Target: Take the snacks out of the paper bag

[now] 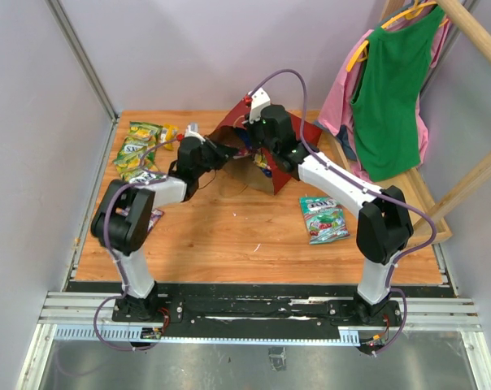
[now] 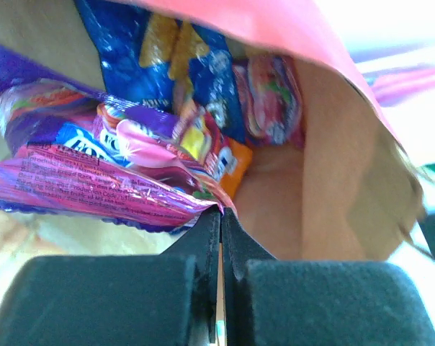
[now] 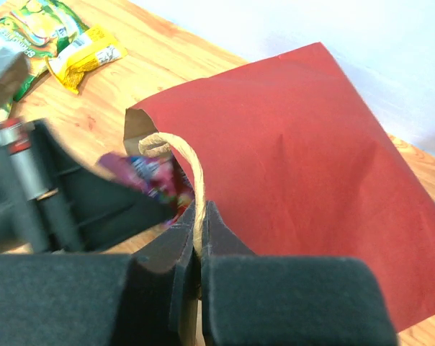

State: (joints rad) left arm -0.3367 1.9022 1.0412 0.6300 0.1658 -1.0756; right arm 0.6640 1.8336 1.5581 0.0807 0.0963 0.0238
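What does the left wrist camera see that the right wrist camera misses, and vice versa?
Only the left wrist view looks inside the paper bag: a blue chip bag, an orange packet, and the left fingers shut on the corner of a purple packet. Only the right wrist view shows the bag's red outside, the right fingers shut on its beige handle, and green-yellow packets on the table. Both show the paper bag and the purple packet.
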